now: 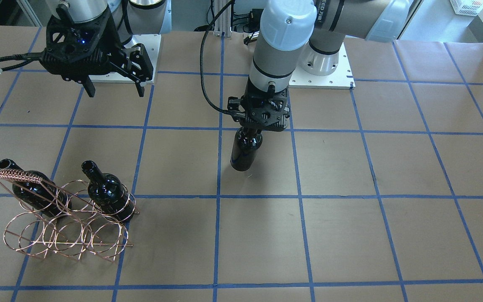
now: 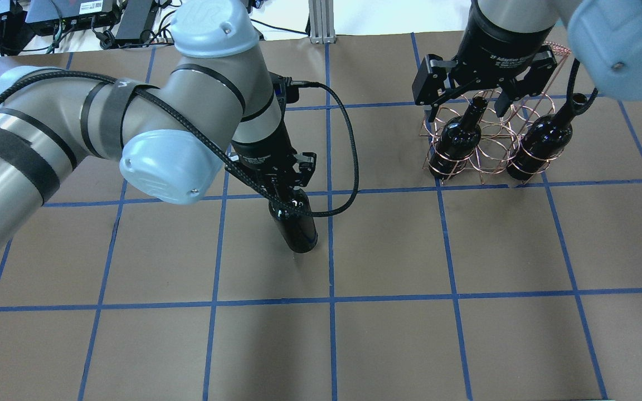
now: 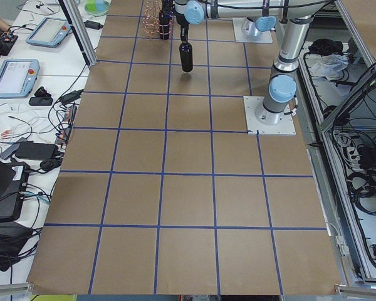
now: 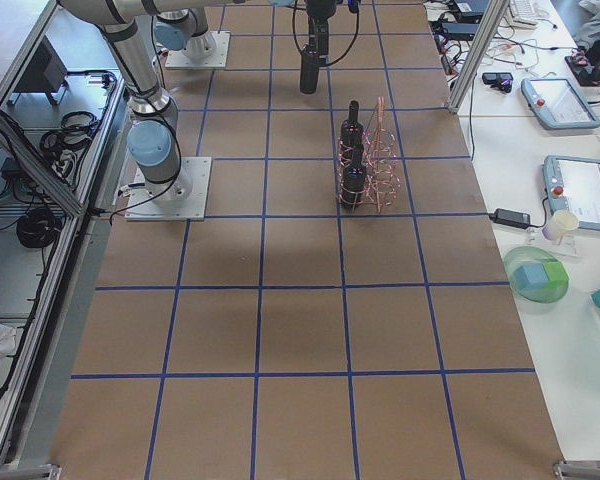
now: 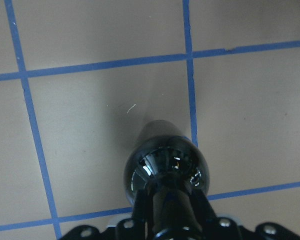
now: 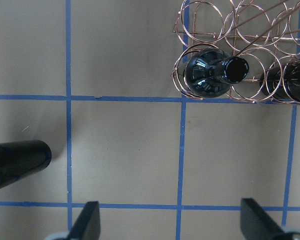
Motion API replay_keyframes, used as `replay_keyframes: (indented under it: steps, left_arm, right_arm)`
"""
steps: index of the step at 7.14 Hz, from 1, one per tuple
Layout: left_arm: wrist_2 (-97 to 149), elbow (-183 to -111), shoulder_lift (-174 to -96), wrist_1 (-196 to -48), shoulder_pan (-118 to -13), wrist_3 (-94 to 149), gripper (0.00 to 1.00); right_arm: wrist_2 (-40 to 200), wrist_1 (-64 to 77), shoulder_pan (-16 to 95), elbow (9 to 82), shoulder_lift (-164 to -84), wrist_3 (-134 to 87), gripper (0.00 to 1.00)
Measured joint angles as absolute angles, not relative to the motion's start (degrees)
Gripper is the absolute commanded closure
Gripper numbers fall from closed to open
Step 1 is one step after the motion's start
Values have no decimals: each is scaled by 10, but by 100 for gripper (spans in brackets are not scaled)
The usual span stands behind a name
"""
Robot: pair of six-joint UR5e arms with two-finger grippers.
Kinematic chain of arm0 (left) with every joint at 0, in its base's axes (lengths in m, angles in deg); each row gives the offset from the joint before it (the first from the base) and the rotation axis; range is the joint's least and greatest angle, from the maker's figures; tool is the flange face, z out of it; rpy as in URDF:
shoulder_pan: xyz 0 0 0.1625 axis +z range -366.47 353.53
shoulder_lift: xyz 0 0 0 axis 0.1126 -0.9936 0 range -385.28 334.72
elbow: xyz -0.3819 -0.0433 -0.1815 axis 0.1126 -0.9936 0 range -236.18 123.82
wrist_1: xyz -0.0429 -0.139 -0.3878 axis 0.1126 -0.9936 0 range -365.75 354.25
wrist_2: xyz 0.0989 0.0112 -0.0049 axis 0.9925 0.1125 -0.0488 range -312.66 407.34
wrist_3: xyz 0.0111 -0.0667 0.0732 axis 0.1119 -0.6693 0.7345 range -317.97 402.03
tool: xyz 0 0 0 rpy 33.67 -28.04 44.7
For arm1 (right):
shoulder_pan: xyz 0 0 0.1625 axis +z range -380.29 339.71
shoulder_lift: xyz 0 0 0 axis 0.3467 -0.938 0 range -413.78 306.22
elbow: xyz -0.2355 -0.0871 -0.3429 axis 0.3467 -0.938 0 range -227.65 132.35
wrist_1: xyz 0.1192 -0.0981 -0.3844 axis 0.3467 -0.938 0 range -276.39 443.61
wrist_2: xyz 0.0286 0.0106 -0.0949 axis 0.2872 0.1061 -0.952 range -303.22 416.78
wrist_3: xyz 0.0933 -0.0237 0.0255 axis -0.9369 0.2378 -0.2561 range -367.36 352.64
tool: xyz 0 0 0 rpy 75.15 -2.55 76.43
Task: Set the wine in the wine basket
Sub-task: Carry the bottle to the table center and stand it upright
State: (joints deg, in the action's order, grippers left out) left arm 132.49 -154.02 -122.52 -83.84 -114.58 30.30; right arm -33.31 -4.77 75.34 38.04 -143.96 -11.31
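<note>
My left gripper (image 2: pixel 286 177) is shut on the neck of a near-black wine bottle (image 2: pixel 295 224) and holds it upright near the table's middle. It also shows in the front view (image 1: pixel 245 147) and in the left wrist view (image 5: pixel 166 167). I cannot tell whether its base touches the table. The copper wire wine basket (image 2: pixel 492 146) stands at the far right with two like bottles (image 2: pixel 457 142) (image 2: pixel 541 142) in its outer rings; the middle ring is empty. My right gripper (image 2: pixel 464 108) is open and empty, high above the basket's robot-side edge (image 6: pixel 210 20).
The table (image 1: pixel 350 235) is brown paper with a blue tape grid. The two arm base plates (image 1: pixel 323 77) sit at the robot's edge. Tablets and cables lie on side benches (image 3: pixel 25 69) beyond the table's ends.
</note>
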Motion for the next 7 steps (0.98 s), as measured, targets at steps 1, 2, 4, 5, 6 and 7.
replay_keyframes:
  steps: [1,2,4,5,6,7]
  left_arm:
    - [1324,-1547,-1225,-839,-1159,300,100]
    - [1324,-1550,-1224,-839,-1167,300,100]
    - [1328,-1552,-1221,-840,-1172,304,100]
    - [1329,-1553,-1221,-841,-1173,306,100]
    - [1330,-1555,-1222,-842,-1174,306,100]
    - [1330,-1558,-1223,-843,-1175,306,100]
  right_arm:
    - [-333,-48,753,380,-1440,-113,0]
    - [-333,-48,753,380,-1440,-113,0]
    - [-333,-48,753,380,-1440,-113,0]
    - [-333,-47,753,380,-1440,-113,0]
    - [-333,-47,753,380,-1440,-113,0]
    - [-333,-47,753,380,-1440,-113,0]
